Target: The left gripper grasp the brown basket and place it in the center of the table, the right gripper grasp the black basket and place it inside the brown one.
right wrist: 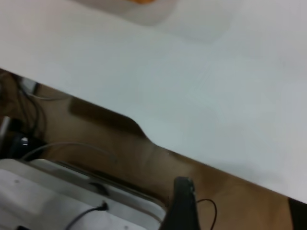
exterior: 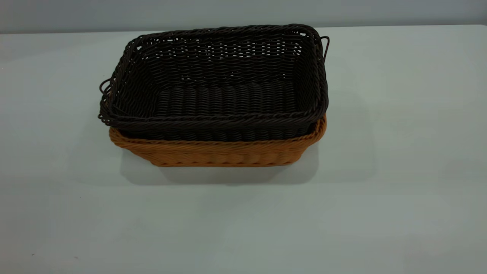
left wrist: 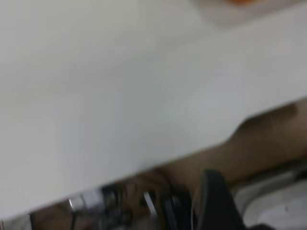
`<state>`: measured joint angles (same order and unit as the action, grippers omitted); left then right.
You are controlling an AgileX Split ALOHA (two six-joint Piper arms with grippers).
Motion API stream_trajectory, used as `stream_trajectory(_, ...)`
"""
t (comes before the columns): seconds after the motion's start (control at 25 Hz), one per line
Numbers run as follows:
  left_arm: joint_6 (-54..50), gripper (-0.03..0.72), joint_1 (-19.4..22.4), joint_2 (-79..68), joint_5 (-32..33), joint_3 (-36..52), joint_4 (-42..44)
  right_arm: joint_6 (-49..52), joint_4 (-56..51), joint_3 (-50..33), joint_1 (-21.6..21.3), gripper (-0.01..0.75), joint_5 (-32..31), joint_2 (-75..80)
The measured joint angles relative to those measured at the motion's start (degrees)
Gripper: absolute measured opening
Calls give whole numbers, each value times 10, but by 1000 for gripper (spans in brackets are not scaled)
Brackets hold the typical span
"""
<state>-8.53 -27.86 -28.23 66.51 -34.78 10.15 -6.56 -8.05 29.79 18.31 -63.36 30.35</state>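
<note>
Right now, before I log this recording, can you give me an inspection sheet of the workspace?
Surface: white table, bare around the baskets.
Job's things: black basket nested inside the brown basket, near the table's middle, black rim above the brown one.
Clutter: nothing seen on the table.
Grippers: absent from the exterior view; a dark finger shows in the right wrist view.
Cables: a thin cable beyond the table edge.
Surroundings: brown floor, grey wall.

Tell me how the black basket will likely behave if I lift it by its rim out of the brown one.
The black basket is open wicker weave, so probably light and fairly stiff, flexing slightly. Its sloping sides sit loosely nested in the brown basket, so it should lift free, though the textured weaves might drag the brown one briefly.
</note>
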Motion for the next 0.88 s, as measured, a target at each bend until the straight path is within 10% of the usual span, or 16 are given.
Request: stream_trajectory(0.88, 18, 395, 0, 55, -42, 67, -67, 11, 25, -27, 0, 562, 3, -117)
